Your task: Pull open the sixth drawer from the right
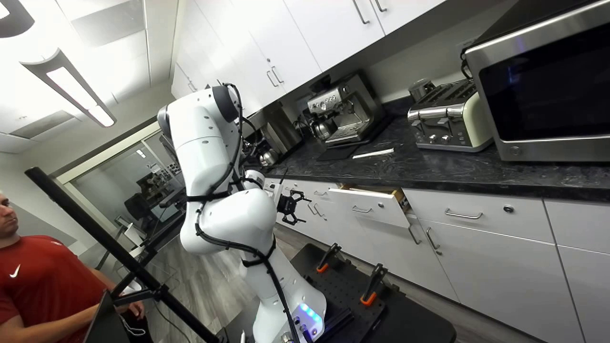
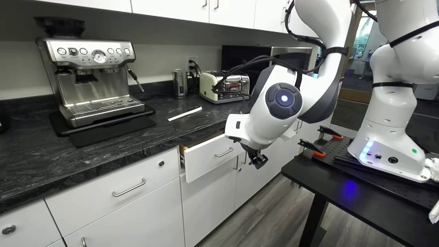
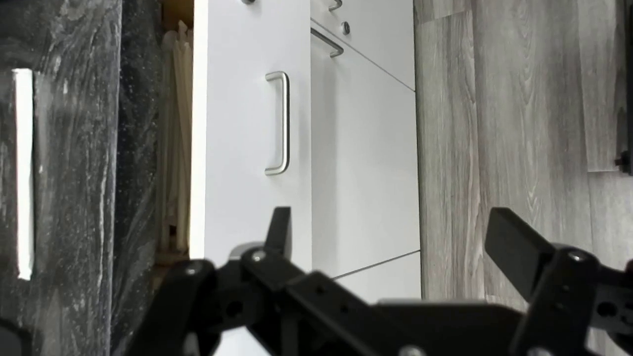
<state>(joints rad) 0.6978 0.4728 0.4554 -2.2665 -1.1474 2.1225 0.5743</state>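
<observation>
The sixth drawer is partly pulled out, its flat white front showing in both exterior views [image 1: 381, 202] [image 2: 202, 161] and in the wrist view [image 3: 237, 123]. Long pale strips lie inside its wooden box; most of the inside is hidden under the counter. Its slim metal bar handle [image 3: 285, 123] also shows in both exterior views [image 1: 362, 209] [image 2: 224, 152]. My gripper [image 3: 390, 217] is open, with nothing between its fingers, and apart from the handle. One finger overlaps the drawer front in the wrist view, the other the floor. It also shows in both exterior views [image 1: 301, 207] [image 2: 259, 160].
The dark countertop [image 2: 164, 140] runs above the drawers. A coffee machine [image 2: 96, 79], a toaster [image 1: 450, 116], a microwave [image 1: 548, 90] and a white strip [image 2: 185, 114] stand or lie on it. Clamps [image 2: 312, 147] sit on my black table [image 2: 319, 175]. A person [image 1: 43, 281] is nearby.
</observation>
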